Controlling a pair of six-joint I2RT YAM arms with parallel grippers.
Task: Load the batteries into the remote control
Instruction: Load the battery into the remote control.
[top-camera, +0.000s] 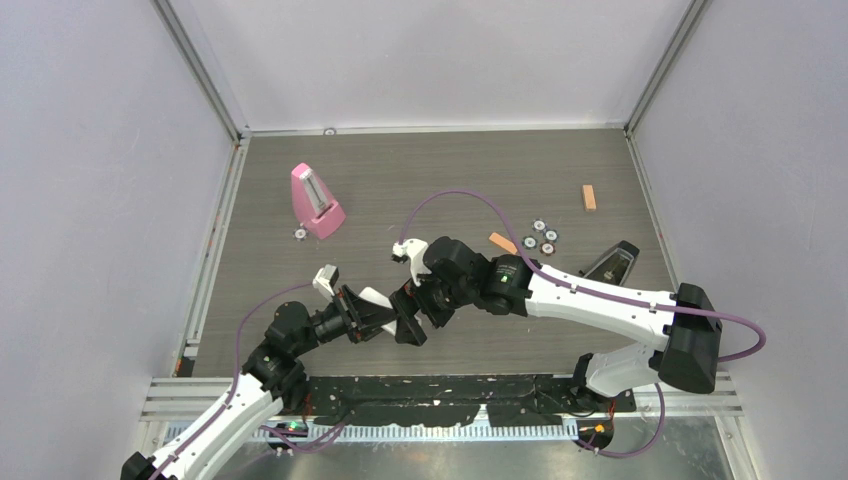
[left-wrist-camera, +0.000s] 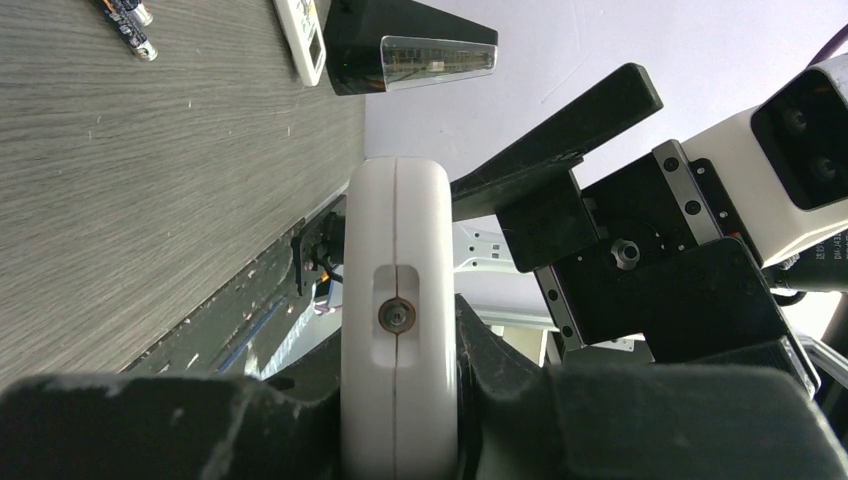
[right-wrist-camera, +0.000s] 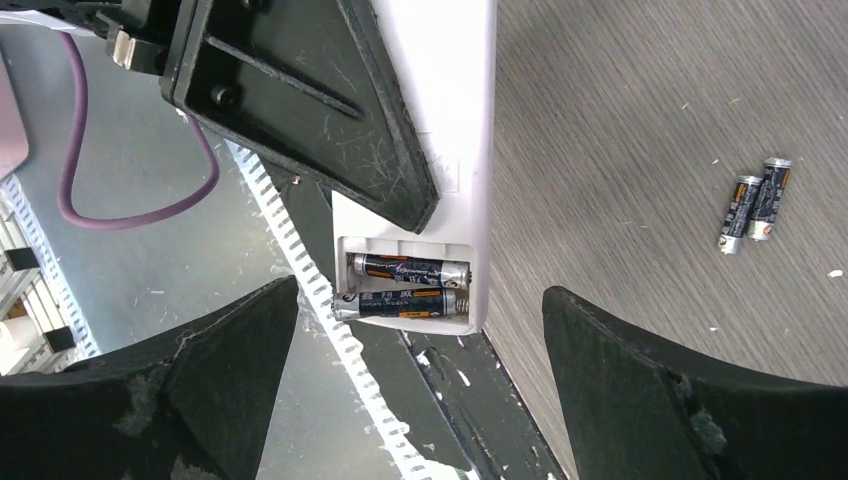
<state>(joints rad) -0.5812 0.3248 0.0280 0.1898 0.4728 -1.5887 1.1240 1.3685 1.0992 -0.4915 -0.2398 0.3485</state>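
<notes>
Currently gripping the remote control (left-wrist-camera: 397, 250) edge-on between the tightly closed jaws of the left gripper (left-wrist-camera: 400, 430), held above the table (left-wrist-camera: 120, 200), presenting its open battery bay (right-wrist-camera: 405, 285) to the right gripper (right-wrist-camera: 420, 390). Noted in that bay, directly ahead of the right gripper's widely parted, empty jaws, two batteries (right-wrist-camera: 408, 268) lying side by side, crosswise to the remote control. Recorded a further pair of loose batteries (right-wrist-camera: 752, 205) flat on the table, touching each other, well off to the right of that gripper's fingers.
</notes>
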